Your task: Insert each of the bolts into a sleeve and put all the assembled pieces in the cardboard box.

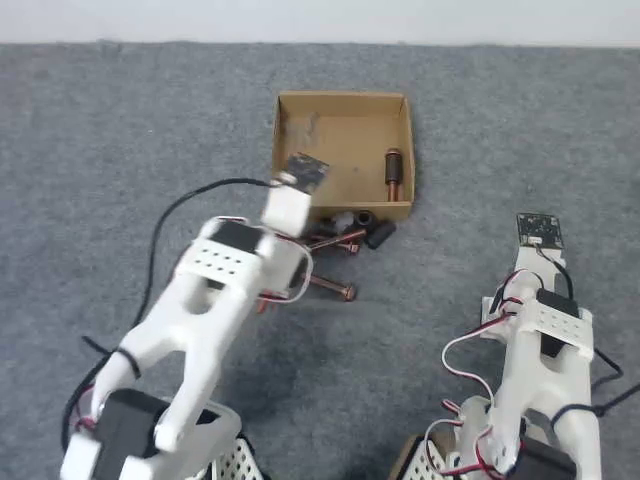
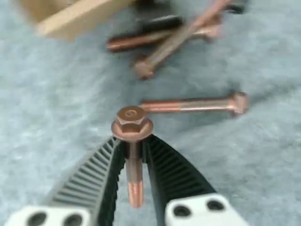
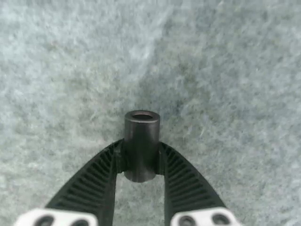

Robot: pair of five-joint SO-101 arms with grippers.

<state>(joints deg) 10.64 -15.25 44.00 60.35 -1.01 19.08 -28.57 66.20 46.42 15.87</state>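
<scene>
One assembled piece [image 1: 393,176]: inside the cardboard box [image 1: 340,96], worktop's [image 1: 100,150] far middle.
Left hand [image 2: 133,141]: clamped on a bolt's [image 2: 132,125] shank.
Right hand [image 3: 140,148]: clamped on a sleeve [image 3: 141,136].
Loose bolts [image 1: 335,240]: beside box's near wall.

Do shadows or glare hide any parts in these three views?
High view: even light, soft shadow under the left arm near the cardboard box, no glare. Left wrist view: mild sheen on the head of the bolt in the left gripper. Right wrist view: a dim shadow patch on the mat beyond the sleeve in the right gripper; nothing hidden.
</scene>
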